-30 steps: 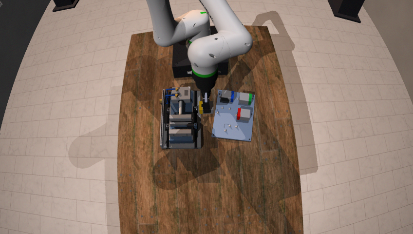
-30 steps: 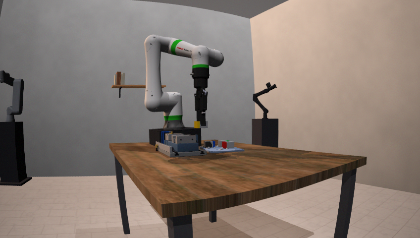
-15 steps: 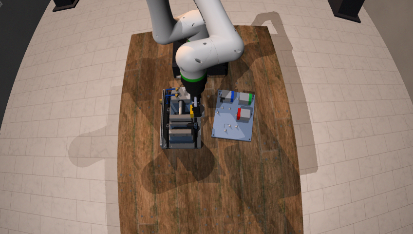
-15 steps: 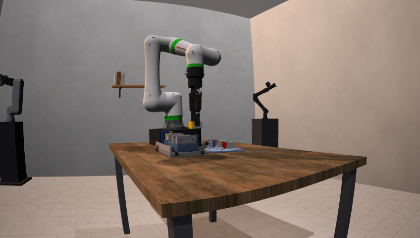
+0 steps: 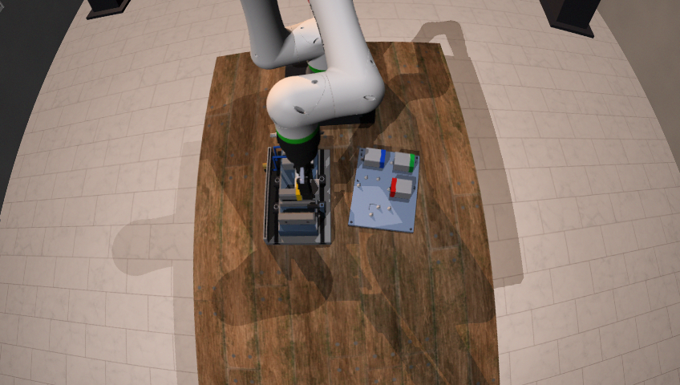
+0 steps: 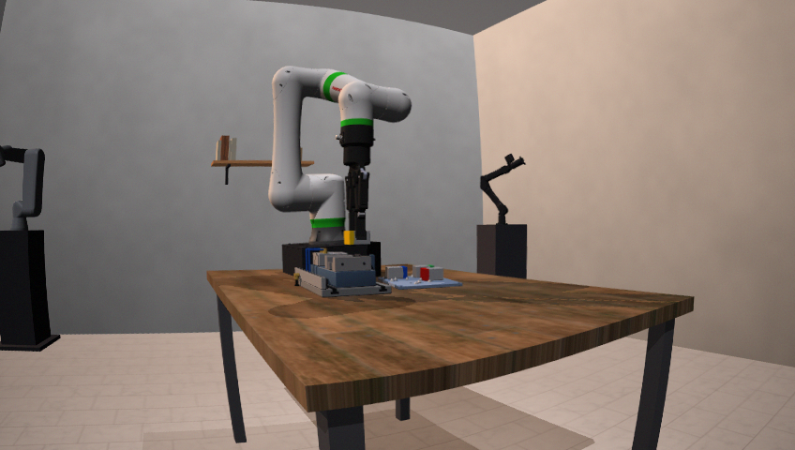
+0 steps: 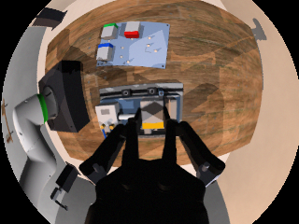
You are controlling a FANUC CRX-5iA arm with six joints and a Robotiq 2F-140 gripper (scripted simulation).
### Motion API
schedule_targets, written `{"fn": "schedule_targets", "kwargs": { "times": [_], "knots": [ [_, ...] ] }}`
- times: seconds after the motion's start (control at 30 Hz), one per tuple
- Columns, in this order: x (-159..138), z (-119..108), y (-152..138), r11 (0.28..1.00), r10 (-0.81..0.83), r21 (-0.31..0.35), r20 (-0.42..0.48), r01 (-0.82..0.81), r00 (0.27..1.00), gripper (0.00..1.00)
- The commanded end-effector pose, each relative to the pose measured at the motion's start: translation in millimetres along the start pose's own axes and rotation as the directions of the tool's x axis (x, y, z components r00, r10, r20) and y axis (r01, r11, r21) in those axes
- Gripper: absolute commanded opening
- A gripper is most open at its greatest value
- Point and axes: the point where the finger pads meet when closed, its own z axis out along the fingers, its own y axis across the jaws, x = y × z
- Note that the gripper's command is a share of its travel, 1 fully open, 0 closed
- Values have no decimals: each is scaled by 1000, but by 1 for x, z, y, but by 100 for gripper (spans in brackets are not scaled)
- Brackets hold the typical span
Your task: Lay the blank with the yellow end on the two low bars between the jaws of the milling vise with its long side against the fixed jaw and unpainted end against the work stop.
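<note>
My gripper [image 5: 305, 187] is shut on the grey blank with the yellow end [image 5: 298, 192] and holds it in the air above the milling vise [image 5: 297, 202]. In the side view the blank's yellow end [image 6: 350, 237] hangs clear above the vise [image 6: 342, 273], over its middle. In the wrist view the blank [image 7: 151, 118] sits between my fingers with the vise [image 7: 142, 105] below. The jaws and the low bars are partly hidden by my gripper.
The light blue plate [image 5: 384, 190] right of the vise holds three other blanks: blue-ended [image 5: 374, 159], green-ended [image 5: 404, 162] and red-ended [image 5: 401, 187]. Small pins [image 5: 379, 208] stand on the plate. The robot base [image 6: 329, 253] is behind the vise.
</note>
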Motion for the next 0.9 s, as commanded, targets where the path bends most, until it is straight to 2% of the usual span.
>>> {"fn": "schedule_targets", "kwargs": {
  "times": [0.0, 0.6, 0.87],
  "knots": [
    [-12, 0, 6, 1000, -1, -1, -1, 1, 1000, 10],
    [-60, 2, 26, 1000, -1, -1, 0, 1, 1000, 10],
    [-56, 1, 24, 1000, 0, -1, 0, 0, 1000, 10]
  ]
}}
